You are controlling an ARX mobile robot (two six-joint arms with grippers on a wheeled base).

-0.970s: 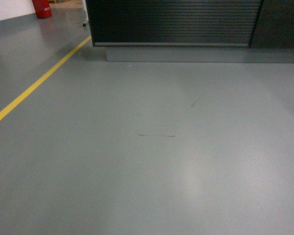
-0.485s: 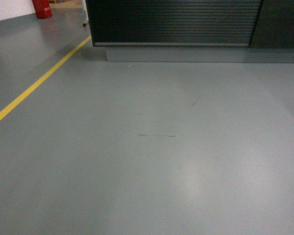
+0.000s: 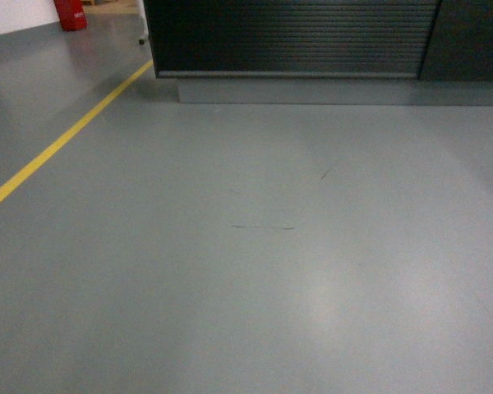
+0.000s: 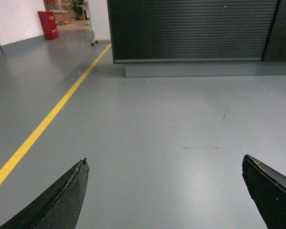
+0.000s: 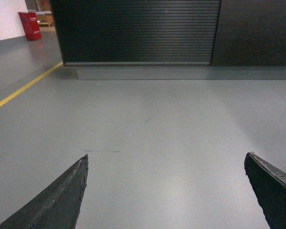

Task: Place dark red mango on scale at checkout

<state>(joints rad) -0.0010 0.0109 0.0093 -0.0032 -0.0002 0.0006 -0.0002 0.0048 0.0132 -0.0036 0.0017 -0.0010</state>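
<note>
**poster1:** Black ribbed counter front point(image 3: 296, 37) is all I get of the checkout in the head view, straight ahead across a stretch of bare grey floor point(image 3: 255, 271). Where's the mango supposed to be?

**poster2:** Not in any of the three views. No scale either; the counter's top is cut off above every picture, so whatever sits up there is hidden.

**poster1:** So what are the hands doing?

**poster2:** Nothing. Left gripper point(image 4: 167, 195) has its fingers spread wide, just floor between them. Right gripper point(image 5: 167, 193) is the same, wide apart and holding nothing.

**poster1:** Which arm is closer to the goal, then?

**poster2:** Can't rank them against the fruit since it's out of sight. Against the counter, both wrist cameras face it head on. The left one also catches the yellow line point(image 4: 47, 121) running along its left side and a red bin point(image 4: 49, 25) far back (the right view has both of those too, pushed out to its left edge). My guess is that the right arm sits more squarely in front of the ribbed panel, with a plain dark panel point(image 5: 257, 33) to its right.

**poster1:** So the step is finding the fruit?

**poster2:** I'd say so. It looks like early days, with nothing picked up yet.
</note>
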